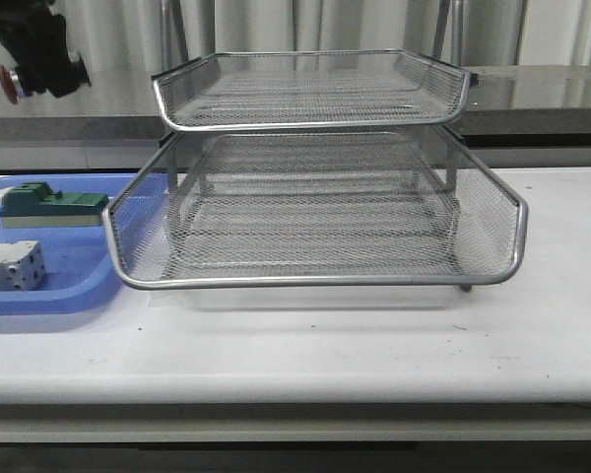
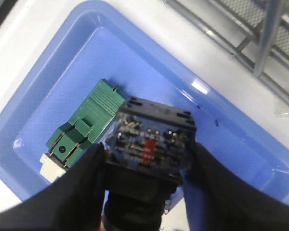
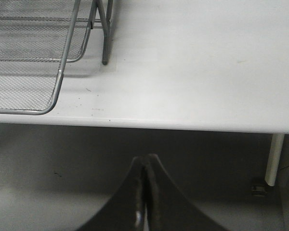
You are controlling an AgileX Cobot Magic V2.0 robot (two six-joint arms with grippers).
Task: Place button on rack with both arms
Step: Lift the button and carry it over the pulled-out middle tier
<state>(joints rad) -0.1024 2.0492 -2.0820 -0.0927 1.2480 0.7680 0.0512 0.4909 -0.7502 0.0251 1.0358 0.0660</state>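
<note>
the left gripper point(image 2: 147, 163) is clamping the button point(image 2: 151, 139) between its 2 black fingers point(image 2: 86, 178), holding it in the air above the blue tray point(image 2: 241, 139), where the green-topped block point(image 2: 86, 122) is lying. in the front view the button's red cap point(image 1: 9, 84) is showing at the upper left, level with the top tier of the rack point(image 1: 315, 177). the right gripper point(image 3: 145, 192) is hanging off the table point(image 3: 207, 72) edge, its fingers pressed together on nothing.
</note>
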